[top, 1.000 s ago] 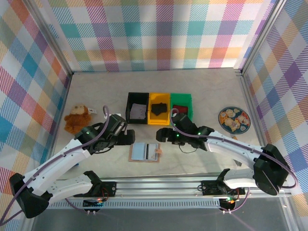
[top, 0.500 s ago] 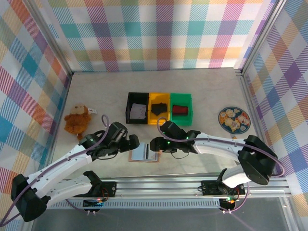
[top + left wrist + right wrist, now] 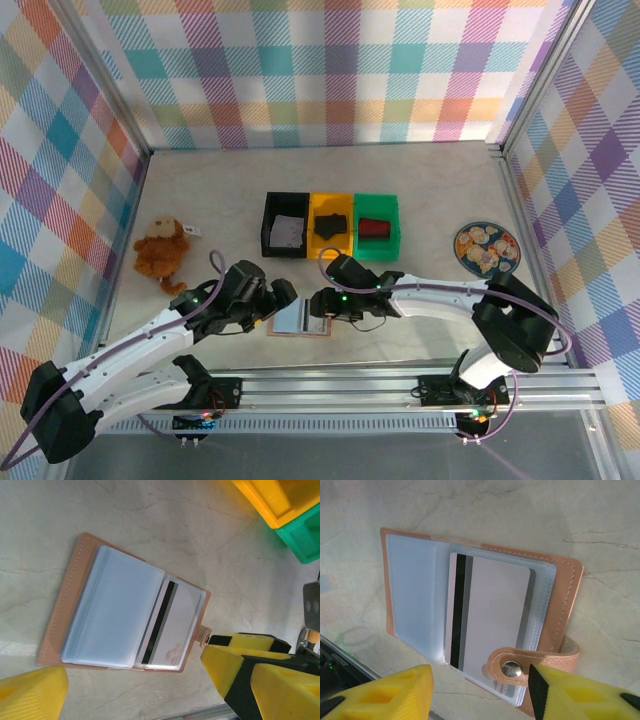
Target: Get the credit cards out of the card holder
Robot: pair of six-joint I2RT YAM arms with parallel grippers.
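The pinkish-tan card holder (image 3: 292, 323) lies open and flat on the table near the front edge. Its pale blue sleeves (image 3: 112, 612) face up. A white credit card (image 3: 492, 612) with a black stripe sits in the right-hand sleeve, and the snap strap (image 3: 520, 666) is folded over its lower corner. My left gripper (image 3: 135, 682) is open, its yellow fingers (image 3: 30, 692) straddling the holder's near edge. My right gripper (image 3: 480, 690) is open just above the strap end, one finger (image 3: 580, 695) close against the strap. In the top view the left gripper (image 3: 283, 299) and right gripper (image 3: 318, 303) are close together, not touching, over the holder.
Black (image 3: 285, 232), yellow (image 3: 331, 225) and green (image 3: 377, 225) bins stand in a row behind the holder. A stuffed monkey (image 3: 162, 246) sits at the left and a patterned plate (image 3: 486, 246) at the right. The rail runs along the front edge.
Both arms have come in over the card holder from its two sides. The right gripper's jaws have narrowed. The holder has stayed where it was.
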